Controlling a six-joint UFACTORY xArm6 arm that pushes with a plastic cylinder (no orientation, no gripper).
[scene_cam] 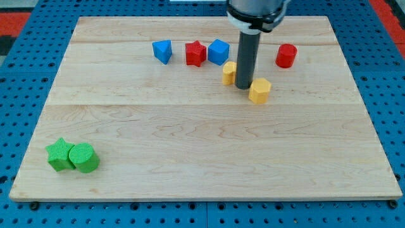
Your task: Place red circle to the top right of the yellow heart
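Pale wooden board on a blue pegboard base (25, 76) — that is the working surface, and my tip (243, 87) rests on it in the upper middle. It is a bare rod with nothing to open or close, and it holds nothing; it stands between two yellow blocks. One yellow block (228, 73) sits just to the tip's left, partly hidden behind the rod, its shape hard to read. The other yellow block (259, 90) lies just to the tip's right and slightly toward the view's bottom. Which of them is the heart I cannot tell for certain.

The red circle (286, 56) stands up and to the right of the tip, apart from both yellow blocks, near the board's top edge (202, 19). It seems already close to the wanted place, so only a small correction looks necessary.

To do this well, I judge the tip should back out from between the yellow blocks without nudging either, travel round the red circle, then push it in short strokes — stopping before it touches the heart. Further left of the tip sit a blue cube (218, 51), a red star (195, 54) and a blue block (162, 51); two green blocks (73, 156) lie far down-left, out of the way.
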